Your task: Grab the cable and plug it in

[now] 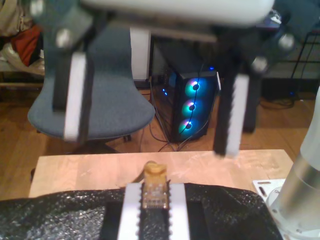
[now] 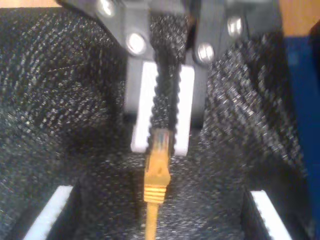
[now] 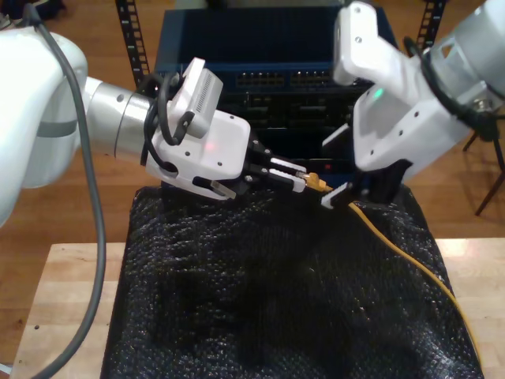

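Observation:
The yellow-orange cable (image 3: 410, 253) runs across the black mat from the exterior view's lower right up to its clear plug (image 3: 316, 182). My second gripper (image 3: 293, 175), on the arm at the exterior view's left, is shut on the plug (image 2: 160, 140); the orange boot (image 2: 156, 177) sticks out past its tips. My first gripper (image 3: 338, 178), on the arm at the exterior view's right, is open, with its fingers either side of the cable just behind the boot. In the first wrist view my first gripper (image 1: 152, 142) hangs open above my second gripper (image 1: 155, 189) and the plug (image 1: 155, 192).
A blue network rack (image 3: 276, 79) with rows of ports stands right behind the grippers. A black bubble-textured mat (image 3: 260, 300) covers the wooden table (image 3: 71, 300). The first wrist view shows a grey chair (image 1: 100, 110), a lit computer tower (image 1: 192, 105) and an arm base (image 1: 300, 195).

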